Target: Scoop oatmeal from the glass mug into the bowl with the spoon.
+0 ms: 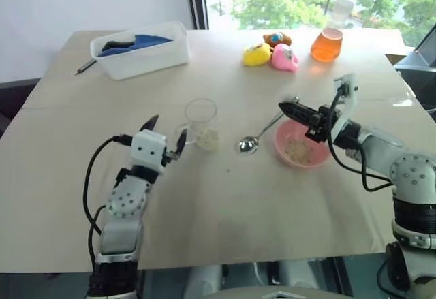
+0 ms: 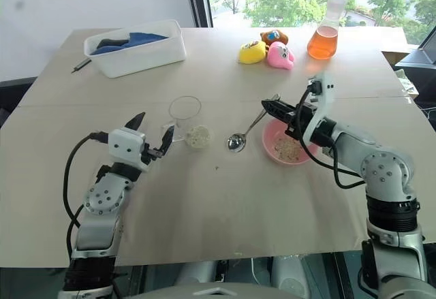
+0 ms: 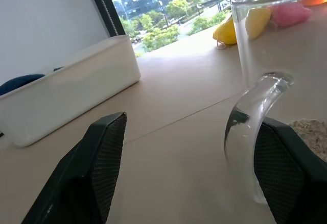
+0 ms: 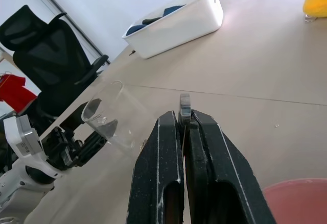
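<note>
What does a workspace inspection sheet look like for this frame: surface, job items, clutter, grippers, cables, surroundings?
Surface: pale beige table, a few stray flakes on it.
Job items: clear glass mug upright; a heap of pale oatmeal flakes inside at its bottom; shallow pink bowl holding some flakes; shiny metal spoon, its bowl hanging above the table left of the pink bowl.
Clutter: white rectangular tub with blue cloth; dark pen; yellow, pink and brown toys; flask of orange liquid.
Grippers: left gripper open, one finger beside the mug's handle; right gripper shut on the spoon's handle.
Cables: black leads looping along both arms.
Surroundings: window with trees; black office chair.
</note>
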Motion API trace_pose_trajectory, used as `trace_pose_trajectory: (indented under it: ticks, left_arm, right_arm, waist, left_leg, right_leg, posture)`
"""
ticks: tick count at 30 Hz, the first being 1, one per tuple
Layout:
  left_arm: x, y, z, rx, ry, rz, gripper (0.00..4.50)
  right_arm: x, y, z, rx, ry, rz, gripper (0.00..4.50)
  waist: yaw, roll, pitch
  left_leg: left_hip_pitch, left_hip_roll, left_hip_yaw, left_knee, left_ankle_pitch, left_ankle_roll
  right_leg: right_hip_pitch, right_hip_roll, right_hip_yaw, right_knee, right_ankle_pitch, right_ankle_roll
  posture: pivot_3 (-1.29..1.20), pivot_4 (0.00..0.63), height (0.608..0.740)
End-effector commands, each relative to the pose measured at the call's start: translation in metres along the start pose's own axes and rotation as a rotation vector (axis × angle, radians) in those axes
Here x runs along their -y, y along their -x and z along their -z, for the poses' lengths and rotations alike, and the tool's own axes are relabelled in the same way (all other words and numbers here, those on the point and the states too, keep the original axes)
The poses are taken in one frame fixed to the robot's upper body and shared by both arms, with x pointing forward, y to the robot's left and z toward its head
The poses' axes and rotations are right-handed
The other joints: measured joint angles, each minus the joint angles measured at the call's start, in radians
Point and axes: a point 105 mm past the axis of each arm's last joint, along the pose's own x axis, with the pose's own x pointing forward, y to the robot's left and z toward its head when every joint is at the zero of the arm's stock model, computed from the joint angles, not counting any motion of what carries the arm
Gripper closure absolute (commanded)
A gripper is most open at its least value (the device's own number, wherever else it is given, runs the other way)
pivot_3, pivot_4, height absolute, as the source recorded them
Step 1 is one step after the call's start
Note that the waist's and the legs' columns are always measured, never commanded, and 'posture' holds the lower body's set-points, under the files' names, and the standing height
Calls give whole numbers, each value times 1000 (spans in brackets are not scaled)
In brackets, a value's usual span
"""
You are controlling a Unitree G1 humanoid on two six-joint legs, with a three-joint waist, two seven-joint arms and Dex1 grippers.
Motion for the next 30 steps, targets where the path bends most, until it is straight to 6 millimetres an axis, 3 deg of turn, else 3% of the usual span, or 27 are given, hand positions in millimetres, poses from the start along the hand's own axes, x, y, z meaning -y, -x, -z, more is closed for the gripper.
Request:
trace_pose_trajectory:
  ticks: [1,6,7,8,10,18,19,20,22,30]
  left_arm:
    - [2,-3,-6,15,-3,20,1520]
    - [7,-5,-5,11,34,36,1520]
    - [8,-6,-5,11,55,34,2048]
    - [8,-6,-5,8,71,35,2171]
    - [10,-7,-4,-5,65,38,3007]
    - [15,-8,-5,0,83,56,3007]
    - [15,-9,-6,3,87,56,3542]
    - [15,-9,-6,3,89,56,3719]
    - [14,-10,-5,-4,83,47,4486]
    - [15,-9,0,-22,88,47,4486]
  right_arm:
    - [-10,2,-14,55,41,-31,4500]
    - [-10,3,-13,59,39,-24,4500]
    - [-10,3,-13,60,38,-23,4500]
    - [-10,4,-13,61,37,-22,4500]
    - [-11,4,-12,62,33,-22,4500]
    - [-12,5,-10,60,31,-19,4500]
    - [-12,6,-10,60,30,-17,4500]
    - [-12,6,-10,59,29,-16,4500]
    - [-11,6,-10,59,25,-15,4500]
    - [-10,5,-7,53,24,-15,4500]
  waist:
    - [-1,0,0]
    - [-1,0,0]
    - [-1,0,0]
    - [-1,0,0]
    - [-1,0,0]
    - [-3,0,0]
    - [-3,0,0]
    - [-3,0,0]
    - [-2,0,0]
    - [-8,0,0]
  left_leg:
    - [0,0,0,0,0,0]
    - [0,0,0,0,0,0]
    - [0,0,0,0,0,0]
    - [0,0,0,0,0,0]
    - [0,0,0,0,0,0]
    - [0,0,0,0,0,0]
    - [0,0,0,0,0,0]
    - [0,0,0,0,0,0]
    - [0,0,0,0,0,0]
    - [1,0,0,0,0,0]
  right_leg:
    - [0,0,0,0,0,0]
    - [0,0,0,0,0,0]
    - [0,0,0,0,0,0]
    - [0,0,0,0,0,0]
    - [0,0,0,0,0,0]
    - [0,0,0,0,0,0]
    - [0,0,0,0,0,0]
    - [0,0,0,0,0,0]
    - [0,0,0,0,0,0]
    - [0,0,1,2,0,0]
  posture:
    - [0,150,740]
    - [0,150,740]
    - [0,150,740]
    - [0,150,740]
    - [0,150,740]
    - [0,150,740]
    - [0,150,740]
    - [0,150,740]
    - [0,150,740]
    - [0,150,740]
